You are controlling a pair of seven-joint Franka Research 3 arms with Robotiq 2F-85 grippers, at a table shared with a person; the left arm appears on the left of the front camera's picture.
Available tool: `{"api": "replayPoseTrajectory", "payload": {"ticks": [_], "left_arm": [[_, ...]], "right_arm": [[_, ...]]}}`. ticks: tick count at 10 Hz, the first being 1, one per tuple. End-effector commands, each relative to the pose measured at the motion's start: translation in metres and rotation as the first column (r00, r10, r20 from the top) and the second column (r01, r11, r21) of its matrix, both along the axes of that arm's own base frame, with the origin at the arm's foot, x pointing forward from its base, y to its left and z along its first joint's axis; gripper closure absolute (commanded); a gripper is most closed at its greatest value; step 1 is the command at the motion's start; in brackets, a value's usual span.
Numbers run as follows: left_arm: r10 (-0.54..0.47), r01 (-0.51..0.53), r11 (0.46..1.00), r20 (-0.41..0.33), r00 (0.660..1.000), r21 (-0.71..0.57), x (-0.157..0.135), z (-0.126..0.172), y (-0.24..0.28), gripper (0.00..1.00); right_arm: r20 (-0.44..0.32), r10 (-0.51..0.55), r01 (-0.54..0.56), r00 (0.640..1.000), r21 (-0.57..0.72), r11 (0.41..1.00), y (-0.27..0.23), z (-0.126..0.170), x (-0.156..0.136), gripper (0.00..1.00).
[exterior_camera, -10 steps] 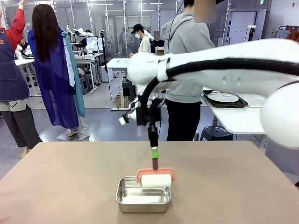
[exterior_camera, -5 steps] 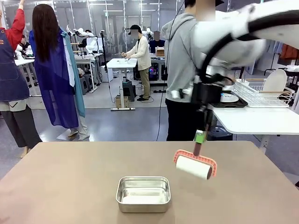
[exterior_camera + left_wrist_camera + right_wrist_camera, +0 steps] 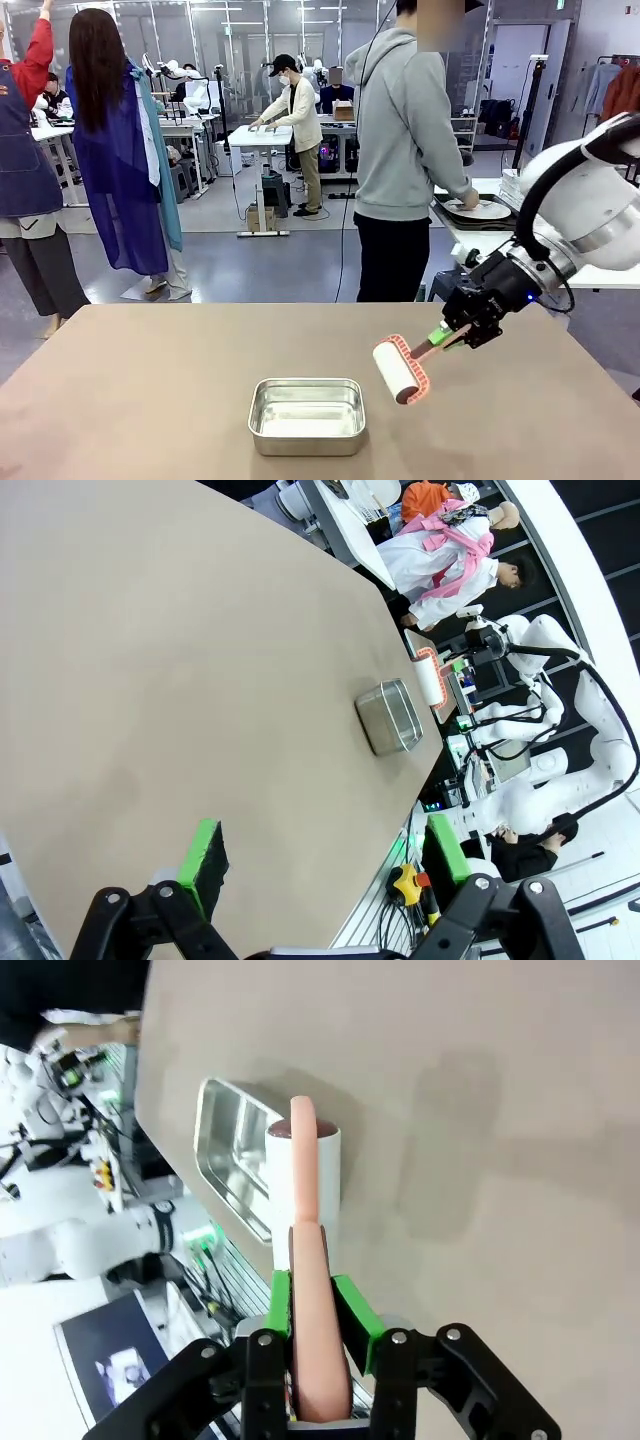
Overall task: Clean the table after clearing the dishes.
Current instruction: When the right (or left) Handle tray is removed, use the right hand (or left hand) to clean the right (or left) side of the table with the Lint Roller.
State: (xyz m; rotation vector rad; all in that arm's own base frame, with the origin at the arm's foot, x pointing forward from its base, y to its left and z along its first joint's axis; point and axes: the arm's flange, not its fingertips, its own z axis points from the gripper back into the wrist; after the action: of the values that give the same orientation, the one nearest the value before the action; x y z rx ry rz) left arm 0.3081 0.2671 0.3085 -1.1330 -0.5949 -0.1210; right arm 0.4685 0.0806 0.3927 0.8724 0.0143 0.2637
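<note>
Open workshop hall, bright, evenly lit. Ceiling strip lights [image 3: 215, 8] in rows. Glossy grey floor [image 3: 250, 265], faint reflections. Glass partitions [image 3: 330, 40] with dark frames along the back. White workbench [image 3: 262, 133] mid-room, cardboard box [image 3: 262, 218] underneath, person in white top [image 3: 292, 112] leaning over it. Stools [image 3: 182, 180] by benches further left. White side table [image 3: 468, 238] at right, person in grey hoodie [image 3: 400, 120] standing at it, back turned. Garments [image 3: 615, 90] hung far right.
</note>
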Motion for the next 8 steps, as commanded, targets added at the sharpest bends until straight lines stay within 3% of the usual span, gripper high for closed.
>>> {"api": "replayPoseTrajectory", "payload": {"ticks": [1,2,3,7,8], "left_arm": [[0.003,-0.003,1.0,-0.02,1.0,0.017,-0.004,0.0048,-0.0004,0.0],[0.003,-0.003,1.0,-0.02,1.0,0.017,-0.004,0.0048,-0.0004,0.0],[0.003,-0.003,1.0,-0.02,1.0,0.017,-0.004,0.0048,-0.0004,0.0],[0.003,-0.003,1.0,-0.02,1.0,0.017,-0.004,0.0048,-0.0004,0.0],[0.003,-0.003,1.0,-0.02,1.0,0.017,-0.004,0.0048,-0.0004,0.0]], "right_arm": [[0.066,-0.009,0.006,0.998,0.043,0.999,-0.0047,0.0007,0.0081,0.97],[0.089,-0.006,0.004,0.996,0.024,1.0,-0.0111,0.0015,0.0105,0.97],[0.014,-0.022,0.022,1.0,0.03,0.999,-0.0076,-0.0021,0.0042,0.97],[0.014,-0.022,0.022,1.0,0.03,0.999,-0.0076,-0.0021,0.0042,0.97],[0.029,-0.019,0.018,0.999,0.032,0.999,-0.011,-0.0046,0.0061,0.78]]}}
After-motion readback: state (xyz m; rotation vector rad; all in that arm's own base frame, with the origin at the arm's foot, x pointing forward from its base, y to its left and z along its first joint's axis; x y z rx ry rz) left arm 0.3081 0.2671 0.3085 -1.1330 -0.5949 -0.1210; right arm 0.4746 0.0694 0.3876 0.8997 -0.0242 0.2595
